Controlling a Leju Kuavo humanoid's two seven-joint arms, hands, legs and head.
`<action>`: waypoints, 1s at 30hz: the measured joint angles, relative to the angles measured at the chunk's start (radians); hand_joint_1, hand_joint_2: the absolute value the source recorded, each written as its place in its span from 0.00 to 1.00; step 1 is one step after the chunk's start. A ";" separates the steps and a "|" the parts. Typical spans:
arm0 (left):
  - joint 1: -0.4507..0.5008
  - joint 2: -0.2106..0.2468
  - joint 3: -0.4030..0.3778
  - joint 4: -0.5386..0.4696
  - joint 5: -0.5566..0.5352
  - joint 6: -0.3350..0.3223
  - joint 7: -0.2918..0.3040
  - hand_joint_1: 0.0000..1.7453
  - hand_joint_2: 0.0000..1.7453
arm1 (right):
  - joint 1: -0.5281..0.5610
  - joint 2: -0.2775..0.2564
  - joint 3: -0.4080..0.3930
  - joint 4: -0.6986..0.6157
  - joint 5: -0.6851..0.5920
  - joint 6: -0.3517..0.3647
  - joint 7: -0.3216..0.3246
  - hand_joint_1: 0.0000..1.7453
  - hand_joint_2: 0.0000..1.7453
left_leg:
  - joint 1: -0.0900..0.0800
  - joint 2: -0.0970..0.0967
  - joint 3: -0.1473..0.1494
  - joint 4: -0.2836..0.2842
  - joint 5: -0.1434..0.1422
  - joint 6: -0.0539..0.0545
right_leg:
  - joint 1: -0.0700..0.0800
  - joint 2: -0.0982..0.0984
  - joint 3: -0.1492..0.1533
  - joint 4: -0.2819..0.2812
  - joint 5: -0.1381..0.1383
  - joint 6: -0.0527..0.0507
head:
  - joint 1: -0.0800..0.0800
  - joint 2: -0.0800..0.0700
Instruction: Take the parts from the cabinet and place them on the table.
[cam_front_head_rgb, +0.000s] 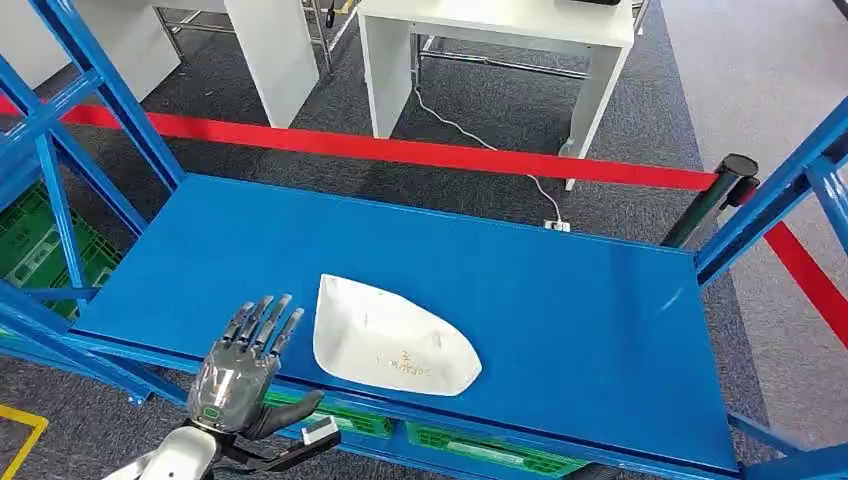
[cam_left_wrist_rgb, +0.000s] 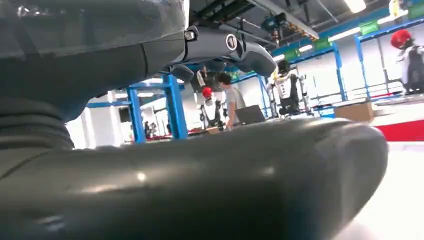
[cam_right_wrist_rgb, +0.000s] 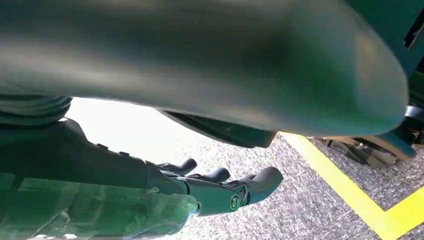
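Shell (cam_front_head_rgb: 390, 348), white moulded plastic, looks light, stiff, slippery: left hand (cam_front_head_rgb: 240, 365), fingers spread empty at nine o'clock, should pinch its rim.

Flat blue metal shelf (cam_front_head_rgb: 560, 290) of the blue-framed rack; one white moulded plastic shell part (cam_front_head_rgb: 390, 340) lies near its front edge.

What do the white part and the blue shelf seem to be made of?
White part: probably molded plastic, matte; a thin curved shell with small ribs and handwritten marks. Blue shelf: likely painted sheet metal; its flat, smooth face shows a soft sheen and joins blue steel-looking posts. The left hand hovers beside the part, fingers extended.
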 joint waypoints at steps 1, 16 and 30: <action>0.001 -0.002 0.000 0.000 0.005 0.003 -0.006 0.00 0.00 | 0.000 0.000 0.000 0.000 0.000 0.000 0.000 0.00 0.00 | 0.000 0.000 0.000 0.000 0.000 0.000 | 0.000 0.000 0.000 0.000 0.000 0.000 | -0.001 0.000; 0.002 -0.105 -0.014 0.085 0.061 0.043 -0.122 0.00 0.00 | -0.001 0.000 0.000 0.000 0.014 0.000 0.000 0.00 0.00 | 0.000 0.000 0.000 0.000 0.000 0.000 | 0.000 0.000 0.000 0.000 0.000 0.000 | -0.001 0.000; 0.003 -0.190 -0.030 0.194 0.085 0.078 -0.166 0.00 0.00 | -0.001 0.003 0.000 0.000 0.022 0.003 0.000 0.00 0.00 | 0.000 0.000 0.000 0.000 0.000 0.000 | 0.000 0.000 0.000 0.000 0.000 0.000 | 0.000 0.000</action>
